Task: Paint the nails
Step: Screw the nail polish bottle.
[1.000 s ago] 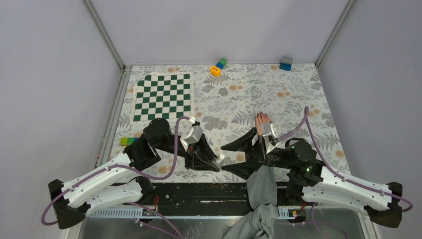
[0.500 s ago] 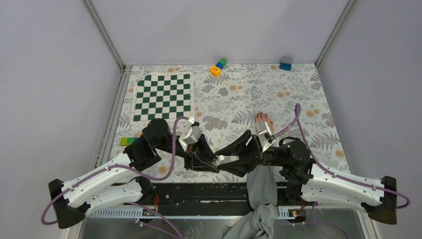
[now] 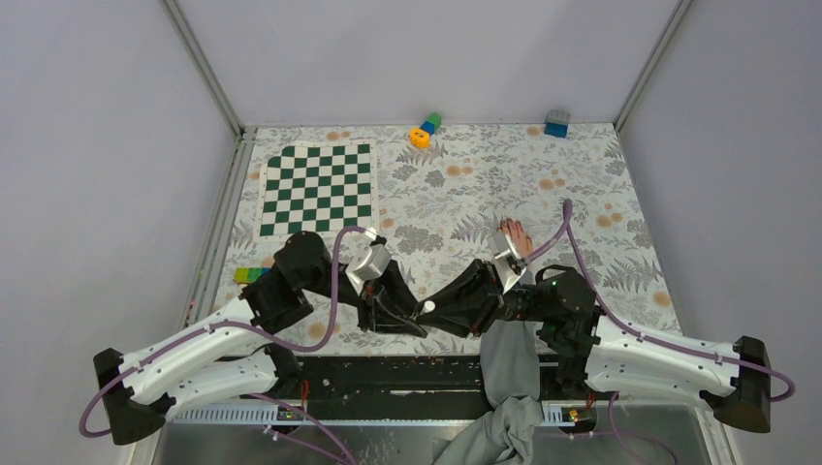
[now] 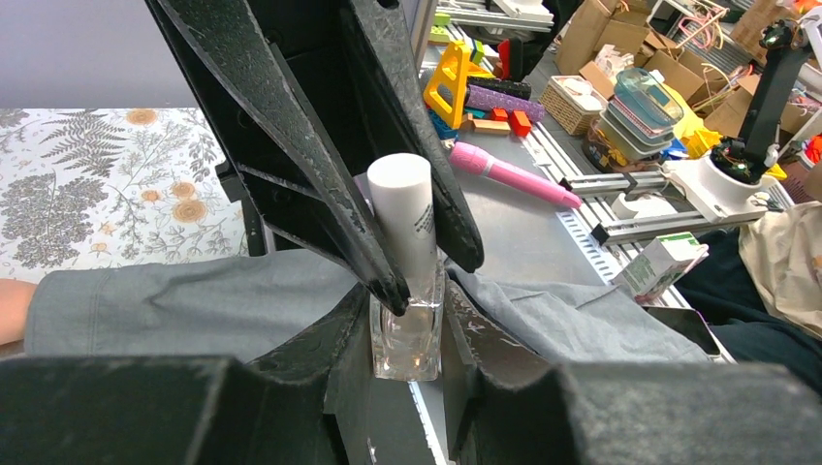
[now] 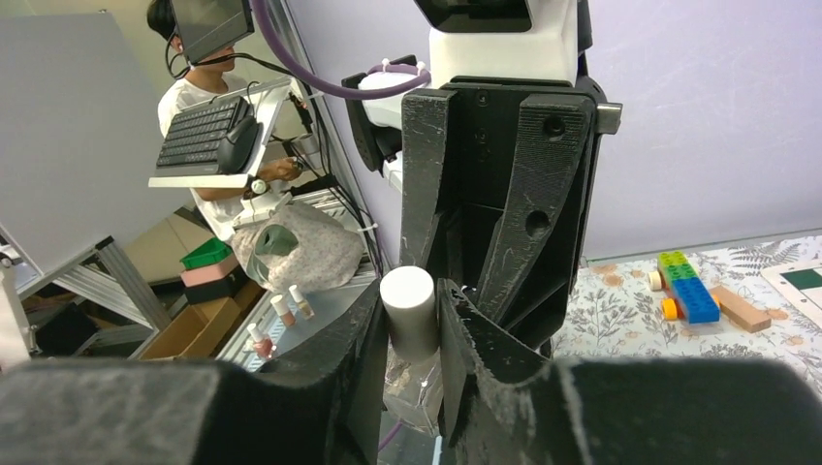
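While one hand (image 3: 514, 235) lies flat, two grippers share one bottle (image 4: 407, 339).
The left gripper (image 4: 407, 320) clamps it, the right gripper (image 5: 410, 291) pinches its white cap (image 4: 402, 208); nails (image 3: 506, 226) indiscernible.

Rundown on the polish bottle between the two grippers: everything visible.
The polish bottle is small, with a clear, squarish glass body and a tall white cylindrical cap bearing fine black print. The cap is on. The left gripper clamps the glass body. The right gripper has a finger close on either side of the cap, but contact is unclear. The bottle is held beside the grey sleeve.
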Available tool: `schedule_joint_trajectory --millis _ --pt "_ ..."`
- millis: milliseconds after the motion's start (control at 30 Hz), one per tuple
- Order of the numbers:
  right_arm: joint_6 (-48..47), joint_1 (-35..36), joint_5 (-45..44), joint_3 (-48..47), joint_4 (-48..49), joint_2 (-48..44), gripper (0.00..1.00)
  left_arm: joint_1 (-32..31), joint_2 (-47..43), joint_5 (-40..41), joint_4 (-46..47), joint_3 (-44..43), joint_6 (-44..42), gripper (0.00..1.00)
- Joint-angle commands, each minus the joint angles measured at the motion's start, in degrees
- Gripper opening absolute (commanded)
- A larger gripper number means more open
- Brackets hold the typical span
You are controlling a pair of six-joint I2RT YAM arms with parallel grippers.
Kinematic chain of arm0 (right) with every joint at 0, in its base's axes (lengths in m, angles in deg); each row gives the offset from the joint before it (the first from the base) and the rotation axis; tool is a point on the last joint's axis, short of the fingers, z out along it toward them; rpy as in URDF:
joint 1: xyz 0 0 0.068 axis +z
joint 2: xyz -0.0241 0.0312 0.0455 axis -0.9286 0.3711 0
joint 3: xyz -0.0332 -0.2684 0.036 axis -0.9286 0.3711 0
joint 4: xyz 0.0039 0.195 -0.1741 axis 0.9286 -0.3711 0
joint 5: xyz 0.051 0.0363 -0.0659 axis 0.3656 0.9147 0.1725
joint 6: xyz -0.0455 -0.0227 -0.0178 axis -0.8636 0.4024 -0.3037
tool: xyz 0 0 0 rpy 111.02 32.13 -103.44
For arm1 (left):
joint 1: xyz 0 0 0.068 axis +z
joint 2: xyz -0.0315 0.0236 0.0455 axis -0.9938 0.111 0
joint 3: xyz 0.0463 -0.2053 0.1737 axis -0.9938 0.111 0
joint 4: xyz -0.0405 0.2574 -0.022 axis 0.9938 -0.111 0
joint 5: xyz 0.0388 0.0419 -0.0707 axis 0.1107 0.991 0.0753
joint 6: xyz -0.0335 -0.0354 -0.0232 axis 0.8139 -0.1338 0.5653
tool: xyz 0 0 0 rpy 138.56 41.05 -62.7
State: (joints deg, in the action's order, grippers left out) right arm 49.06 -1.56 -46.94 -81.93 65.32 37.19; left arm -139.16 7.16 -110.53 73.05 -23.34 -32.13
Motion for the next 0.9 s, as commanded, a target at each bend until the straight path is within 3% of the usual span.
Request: schedule_joint_trajectory --millis 0,267,500,867 --pt "1.39 0.14 2.1 -0.46 4.26 0.5 0.26 0.09 -1.8 3.41 4.42 0.05 0.61 0.0" --pt "0.86 0.14 0.65 -0.14 3.07 1.29 0.0 2.01 -2.56 7.45 6.16 1.13 2.92 0.0" --pt "0.03 0.14 -5.58 0.25 -1.31 0.86 0.0 3.96 -4.33 16.38 2.41 1.04 1.55 0.0" --pt "3.7 0.23 -22.78 -3.77 -15.98 4.01 0.0 4.33 -5.47 44.33 -8.99 0.32 -1.81 0.0"
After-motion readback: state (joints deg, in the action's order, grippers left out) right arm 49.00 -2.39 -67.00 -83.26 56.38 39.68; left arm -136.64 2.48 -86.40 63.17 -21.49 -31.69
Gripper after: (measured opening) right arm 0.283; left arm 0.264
